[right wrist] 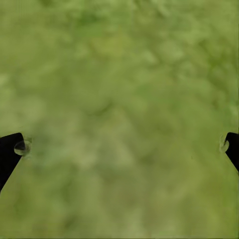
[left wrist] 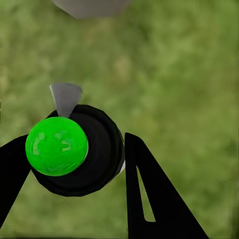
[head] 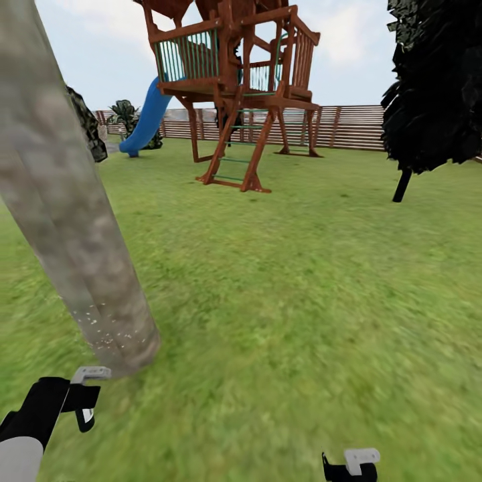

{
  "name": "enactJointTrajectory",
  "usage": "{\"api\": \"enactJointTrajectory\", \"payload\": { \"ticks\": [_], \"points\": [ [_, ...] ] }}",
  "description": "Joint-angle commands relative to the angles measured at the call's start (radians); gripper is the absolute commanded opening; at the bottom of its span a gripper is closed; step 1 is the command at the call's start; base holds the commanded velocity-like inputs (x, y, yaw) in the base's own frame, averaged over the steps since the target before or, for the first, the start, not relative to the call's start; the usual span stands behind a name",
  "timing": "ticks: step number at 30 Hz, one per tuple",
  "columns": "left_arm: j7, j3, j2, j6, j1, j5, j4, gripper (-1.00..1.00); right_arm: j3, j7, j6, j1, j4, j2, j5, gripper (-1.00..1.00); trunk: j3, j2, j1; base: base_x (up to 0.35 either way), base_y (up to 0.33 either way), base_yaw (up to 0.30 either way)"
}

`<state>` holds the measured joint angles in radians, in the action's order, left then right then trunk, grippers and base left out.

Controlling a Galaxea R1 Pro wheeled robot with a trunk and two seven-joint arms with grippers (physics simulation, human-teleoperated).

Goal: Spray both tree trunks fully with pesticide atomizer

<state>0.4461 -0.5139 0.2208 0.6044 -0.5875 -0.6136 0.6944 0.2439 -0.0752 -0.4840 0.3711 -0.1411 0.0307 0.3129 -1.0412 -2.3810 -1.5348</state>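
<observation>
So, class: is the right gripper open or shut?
Open: in the right wrist view its fingers sit far apart with only grass between.

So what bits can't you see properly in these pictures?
- Tree trunk: head view's top edge cuts it off; no crown visible.
- Pesticide atomizer: seen end-on between the left gripper fingers, body hidden.
- Right gripper: only fingertips at the right wrist view's edges.
- Grass: blurred.

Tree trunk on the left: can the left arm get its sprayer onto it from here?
Probably yes. The left gripper holds the pesticide atomizer just short of the tree trunk, with only grass between them, and whitish pesticide speckles already show near the trunk's base.
</observation>
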Motion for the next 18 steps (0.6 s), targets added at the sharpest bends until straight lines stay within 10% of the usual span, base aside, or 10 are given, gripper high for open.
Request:
{"api": "enactJointTrajectory", "payload": {
  "ticks": [1, 18],
  "points": [
    [0.000, 0.000, 0.000, 0.000, 0.000, 0.000, 0.000, -1.00, 0.000, 0.000, 0.000, 0.000, 0.000, 0.000, 0.000, 1.00, 0.000, 0.000, 0.000, 0.184, -0.221, 0.277],
    [0.000, 0.000, 0.000, 0.001, 0.000, 0.001, 0.000, -1.00, 0.000, 0.000, 0.000, 0.000, 0.001, 0.000, 0.000, 1.00, 0.000, 0.000, 0.000, 0.097, -0.252, 0.124]
  ]
}}
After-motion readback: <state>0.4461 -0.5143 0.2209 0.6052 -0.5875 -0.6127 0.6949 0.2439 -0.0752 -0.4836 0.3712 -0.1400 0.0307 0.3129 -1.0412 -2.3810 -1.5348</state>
